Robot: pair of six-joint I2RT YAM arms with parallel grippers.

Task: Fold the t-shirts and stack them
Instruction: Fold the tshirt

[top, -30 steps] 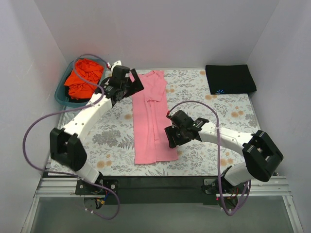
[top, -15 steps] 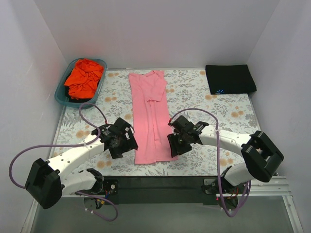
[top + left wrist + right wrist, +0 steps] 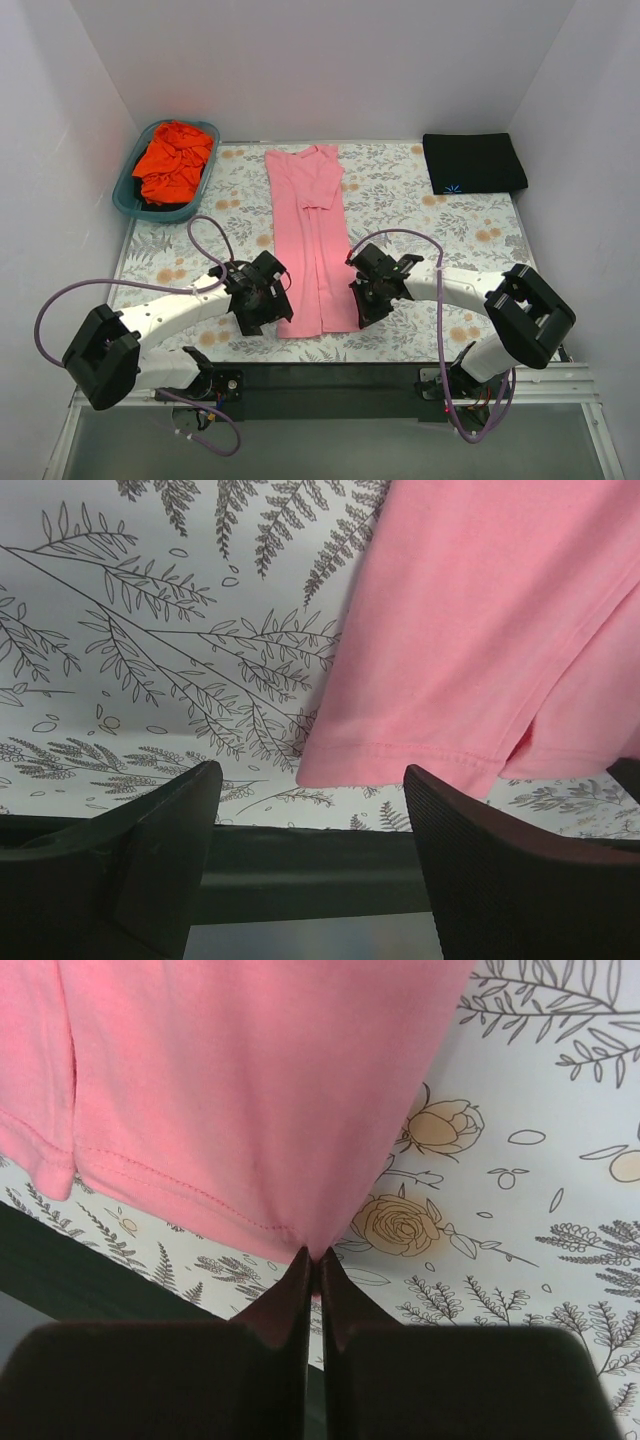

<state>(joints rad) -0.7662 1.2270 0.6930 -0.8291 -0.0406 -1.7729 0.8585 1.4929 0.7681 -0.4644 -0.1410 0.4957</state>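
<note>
Pink t-shirt [image 3: 312, 240] lies flat, reaching the near edge; right gripper [image 3: 312, 1260] pinches its hem corner, left gripper [image 3: 312, 785] gapes alongside.

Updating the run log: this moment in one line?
left gripper: open over pink t-shirt near-left corner | right gripper: shut on near-right corner | black t-shirt: folded, far-right

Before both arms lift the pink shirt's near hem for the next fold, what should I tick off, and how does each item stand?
1. Right gripper clamped on the pink shirt at its hem corner: ok, shut on fabric.
2. Left gripper clamped on the other corner: not ok, jaws open, hem lies ahead of them, ungripped.
3. Shirt lying flat as a long strip: ok.
4. Black shirt out of the fold's path: ok, far right corner.
5. Right pinch holding every layer: cannot tell.
</note>
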